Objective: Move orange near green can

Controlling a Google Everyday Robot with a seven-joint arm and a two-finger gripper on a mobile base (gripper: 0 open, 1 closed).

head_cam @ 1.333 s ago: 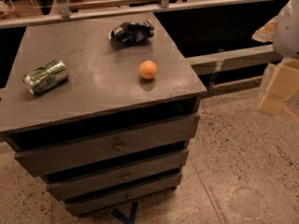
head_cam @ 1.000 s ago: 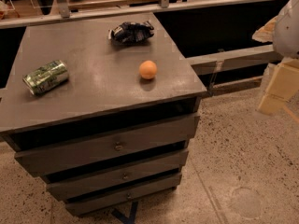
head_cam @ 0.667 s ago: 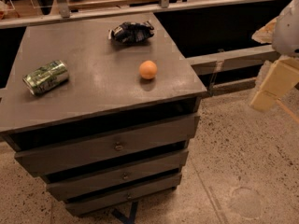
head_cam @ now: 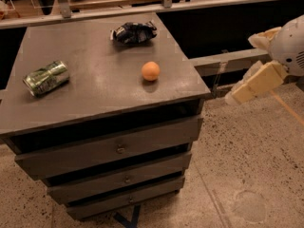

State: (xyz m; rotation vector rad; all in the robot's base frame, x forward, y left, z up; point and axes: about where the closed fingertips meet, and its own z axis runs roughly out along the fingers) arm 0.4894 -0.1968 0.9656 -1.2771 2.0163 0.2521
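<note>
The grey chest of drawers stands on a speckled floor, and its flat top holds three things. The orange sits near the right front side. The green can lies on its side far over on the left, well apart from the orange. A dark snack bag is at the back. My pincer hangs out to the right, off the chest, holding nothing. It is open. So the job is not started: I think I must reach in, grab the orange and carry it over.
</note>
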